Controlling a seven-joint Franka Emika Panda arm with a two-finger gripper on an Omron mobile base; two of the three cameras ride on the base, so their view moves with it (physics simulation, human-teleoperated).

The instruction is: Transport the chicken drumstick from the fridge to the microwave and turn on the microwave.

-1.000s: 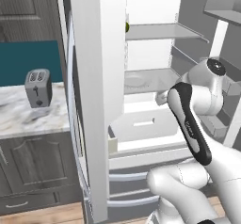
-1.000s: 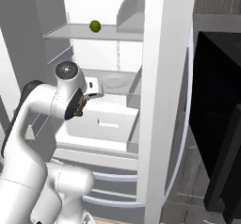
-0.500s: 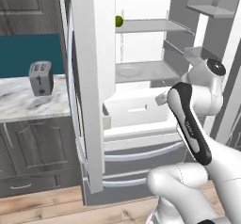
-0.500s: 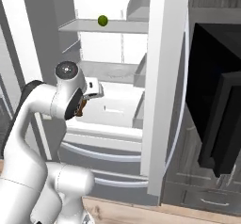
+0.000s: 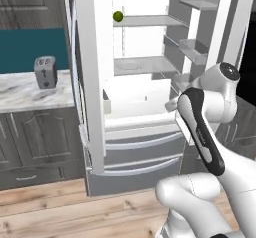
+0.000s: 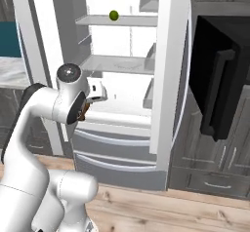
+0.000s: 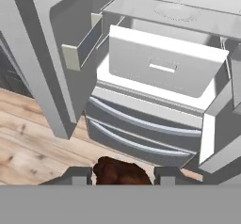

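- Grey toaster (image 5: 44,72) upright on the marble tabletop (image 5: 25,94), far left.
- Open fridge (image 5: 145,82) in the middle, a small green fruit (image 5: 118,16) on its top shelf.
- Tool (image 7: 122,175) part-open, clamped on the chicken drumstick (image 7: 121,172), brown meat between both tips, out in front of the white drawers (image 7: 141,129).
- Black microwave (image 6: 217,85) at right, door open.

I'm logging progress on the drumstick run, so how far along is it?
Done: the chicken drumstick is out of the fridge, clamped in the gripper in front of the open doors. In hand: carrying it away. Left: the microwave sits to the right with its door swung out; loading, shutting and switching it on remain.
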